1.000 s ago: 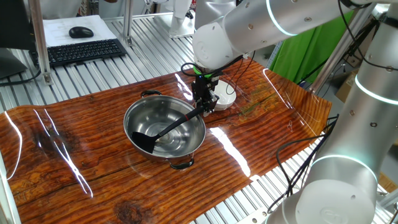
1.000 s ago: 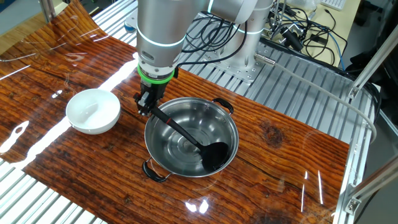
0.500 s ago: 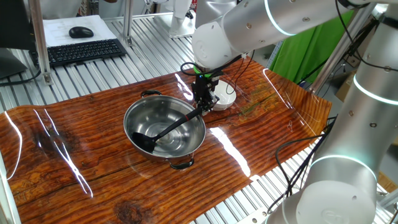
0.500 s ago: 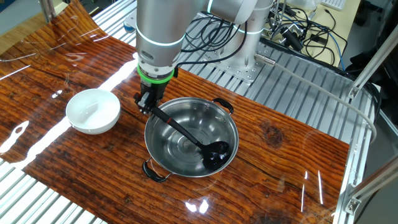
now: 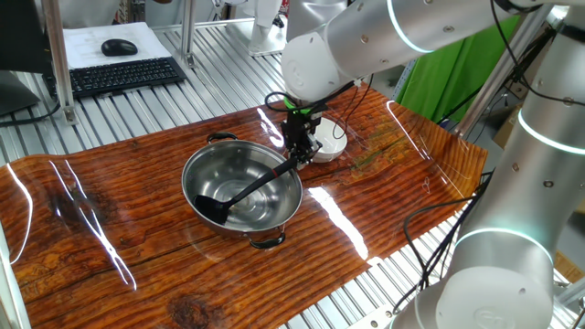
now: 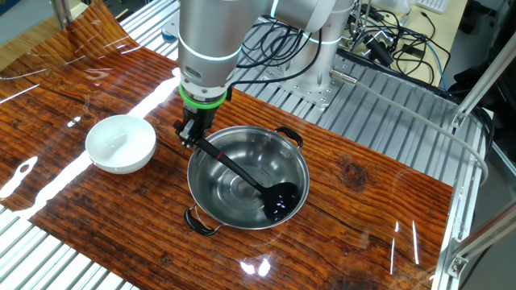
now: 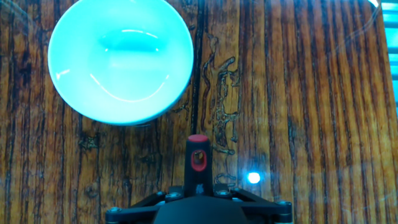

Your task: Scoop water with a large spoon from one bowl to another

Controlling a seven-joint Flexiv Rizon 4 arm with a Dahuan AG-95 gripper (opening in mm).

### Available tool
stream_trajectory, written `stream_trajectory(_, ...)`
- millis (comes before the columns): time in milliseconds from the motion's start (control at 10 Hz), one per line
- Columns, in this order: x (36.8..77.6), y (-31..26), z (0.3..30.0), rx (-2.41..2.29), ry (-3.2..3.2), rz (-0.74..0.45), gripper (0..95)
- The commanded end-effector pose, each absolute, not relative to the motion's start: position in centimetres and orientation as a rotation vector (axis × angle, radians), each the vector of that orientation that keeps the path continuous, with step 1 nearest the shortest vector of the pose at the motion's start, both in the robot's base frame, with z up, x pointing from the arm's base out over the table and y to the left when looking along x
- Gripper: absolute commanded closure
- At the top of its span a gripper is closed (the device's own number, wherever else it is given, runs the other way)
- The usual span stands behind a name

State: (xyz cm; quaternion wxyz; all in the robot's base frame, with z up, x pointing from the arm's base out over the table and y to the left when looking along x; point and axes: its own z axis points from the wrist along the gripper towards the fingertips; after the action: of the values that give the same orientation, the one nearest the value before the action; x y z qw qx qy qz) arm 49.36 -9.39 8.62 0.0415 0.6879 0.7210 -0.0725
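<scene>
The bench is glossy, streaked reddish wood laid over a ribbed metal frame, with a keyboard and mouse beyond it. No writing can be read anywhere. The arm reaches straight down beside the steel bowl. Its claw is pinched on the upper handle of the large spoon, whose scoop lies inside the steel bowl. The white bowl sits just beside the claw.
</scene>
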Motion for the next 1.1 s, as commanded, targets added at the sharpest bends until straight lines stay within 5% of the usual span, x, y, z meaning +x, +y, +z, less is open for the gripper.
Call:
stream_trajectory(100,49.3,-9.3,8.9,2.101,2.208,-0.228,95.0)
stream_trajectory(1100,49.5,-9.7,10.7,2.028,2.241,-0.251,95.0)
